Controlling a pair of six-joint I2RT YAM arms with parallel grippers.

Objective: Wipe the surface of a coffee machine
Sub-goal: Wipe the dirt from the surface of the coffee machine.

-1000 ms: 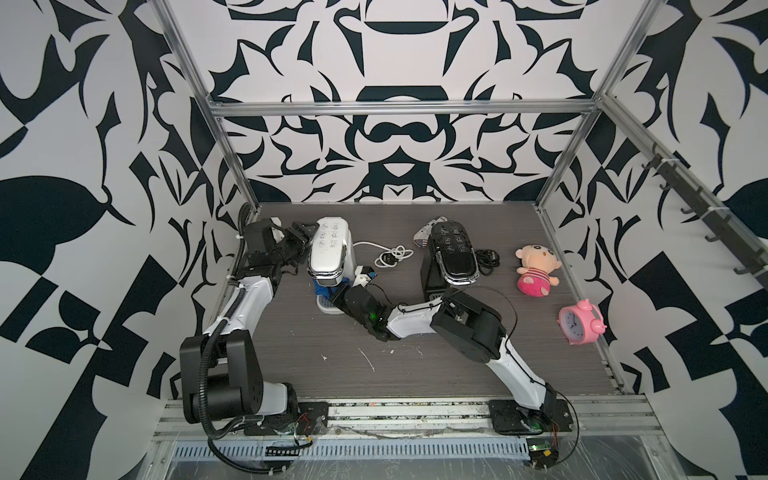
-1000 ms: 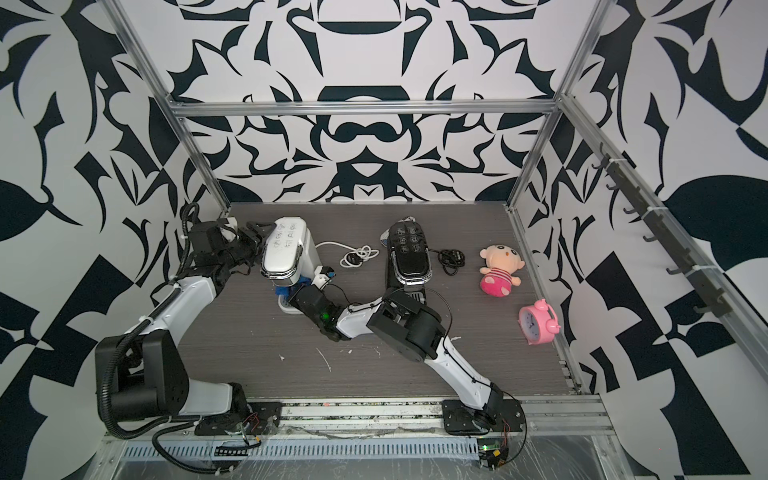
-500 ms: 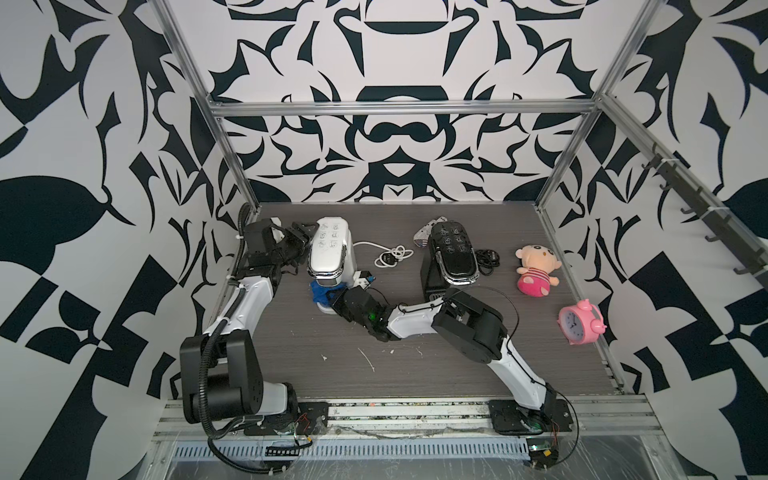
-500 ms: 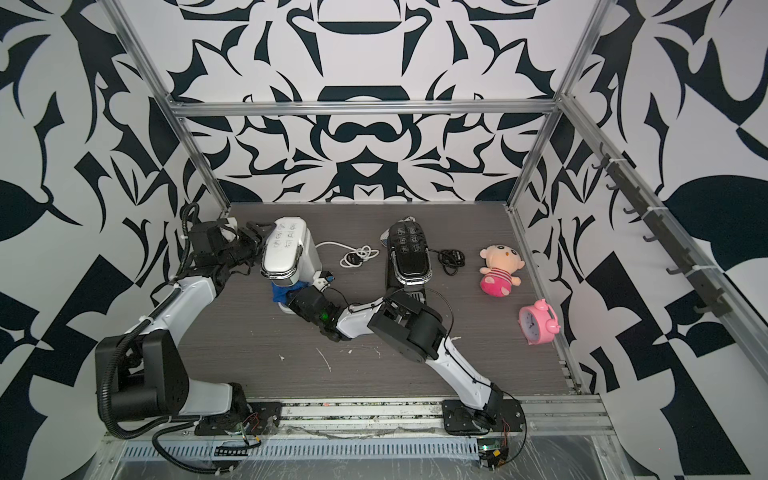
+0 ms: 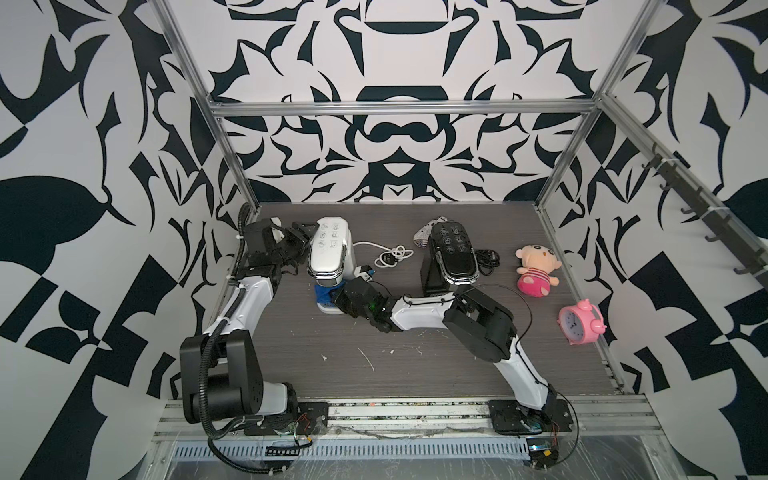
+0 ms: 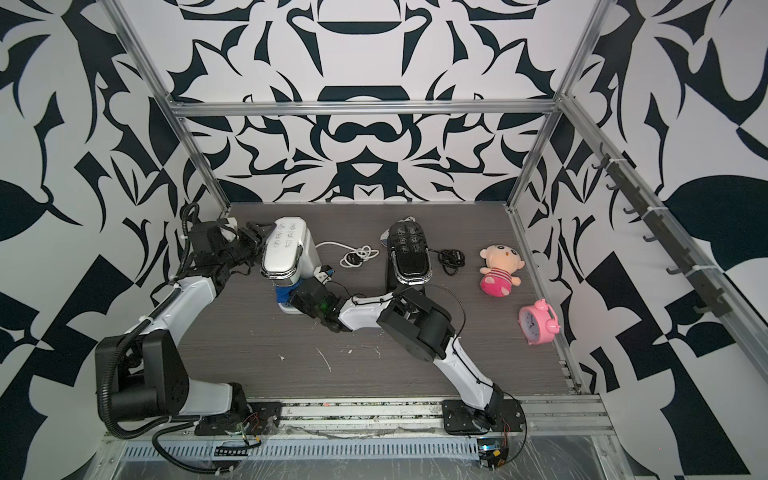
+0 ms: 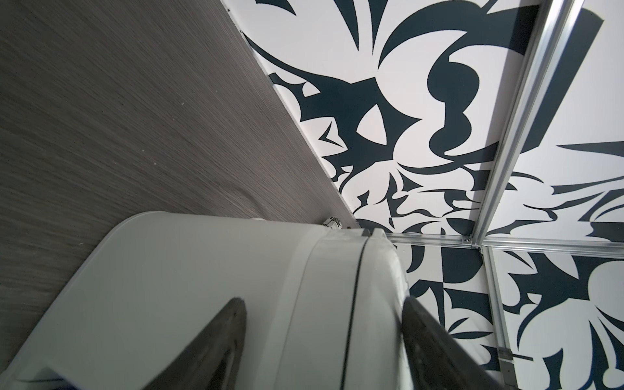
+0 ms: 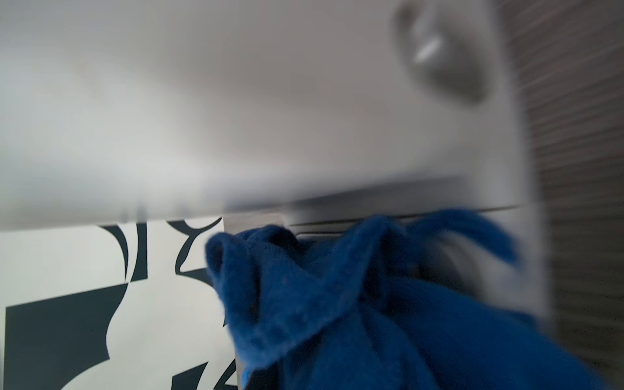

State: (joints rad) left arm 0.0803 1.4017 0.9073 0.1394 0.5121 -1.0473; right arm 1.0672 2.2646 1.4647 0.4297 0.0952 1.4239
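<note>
A white coffee machine [image 5: 330, 249] [image 6: 286, 249] stands at the back left of the table in both top views. My left gripper [image 5: 305, 237] [image 7: 322, 304] reaches in from the left, and its fingers [image 7: 233, 324] clasp the machine's top [image 7: 202, 287] from either side. My right gripper [image 5: 334, 297] [image 6: 293, 297] is shut on a blue cloth [image 5: 323, 293] [image 8: 337, 304]. It presses the cloth against the front of the machine's base, under the overhanging head [image 8: 236, 118]. The cloth hides the right fingertips.
A black coffee machine [image 5: 453, 253] stands right of the white one, with a coiled white cable [image 5: 388, 253] between them. A black cable [image 5: 488, 259], a plush doll [image 5: 536, 270] and a pink alarm clock [image 5: 579, 322] lie to the right. The patterned walls stand close.
My right gripper and the blue cloth have shifted slightly across the front of the white machine's base. The left arm has stayed where it was.
</note>
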